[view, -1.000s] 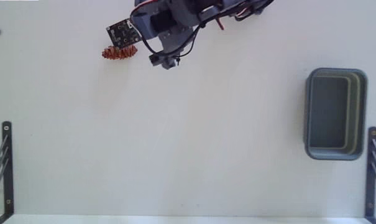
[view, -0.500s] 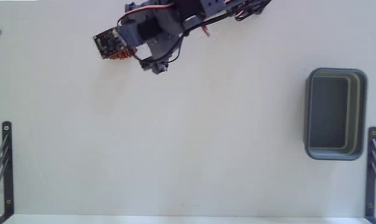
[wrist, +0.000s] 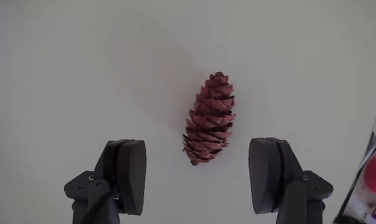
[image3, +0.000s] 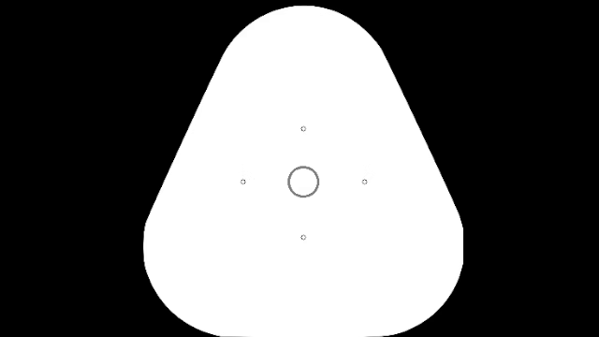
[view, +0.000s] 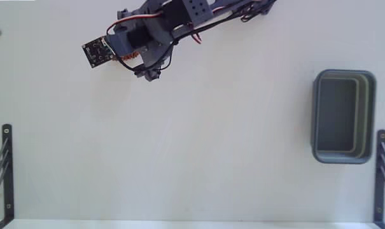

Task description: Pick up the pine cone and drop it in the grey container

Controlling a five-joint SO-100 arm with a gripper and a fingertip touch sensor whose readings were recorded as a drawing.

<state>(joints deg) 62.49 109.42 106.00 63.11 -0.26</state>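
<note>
A plain white surface (view: 192, 140) fills both views, with dark metal brackets at its lower corners in the fixed view. The grey container (view: 343, 116) sits at the right edge of that view, open side up and empty so far as we can see, well apart from the arm at the upper left. In the wrist view we find the pine cone (wrist: 210, 118) lying on its side on the surface, its long axis running away from the camera, between the two dark fingers of the claw (wrist: 202, 177). The claw stands wide open and holds nothing: clear surface shows on both sides of the cone, and neither finger touches it. In the fixed view only a reddish sliver of the cone (view: 126, 56) shows beneath the wrist, since the arm hangs directly over it. We judge that this straddling pose is chosen so that the fingers can close across the cone's narrow width. We take the grasp as not yet made, with the carry to the container still to come.
</note>
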